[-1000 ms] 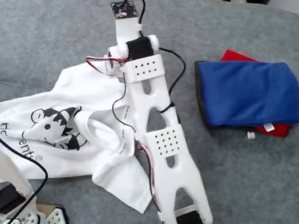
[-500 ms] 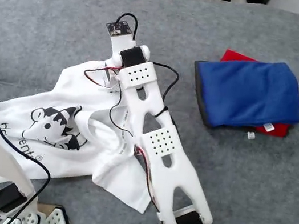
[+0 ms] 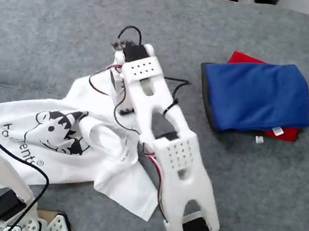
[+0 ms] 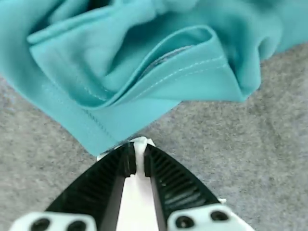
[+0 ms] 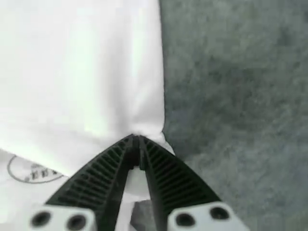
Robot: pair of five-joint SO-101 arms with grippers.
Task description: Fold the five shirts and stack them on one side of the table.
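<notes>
The right gripper (image 5: 136,144) has its black ribbed jaws pinched together on the white shirt (image 5: 82,67) at its edge. Grey table (image 5: 236,86) lies beside that edge, and a round printed mark (image 5: 32,172) sits on the shirt near the jaws.

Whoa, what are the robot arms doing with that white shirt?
They are folding shirts. The right gripper has its jaws shut on an edge of the white shirt, which lies crumpled on the grey table. The left gripper pinches a corner of the same shirt, right beside a teal shirt. A folded blue shirt already sits on a red one off to one side.
</notes>
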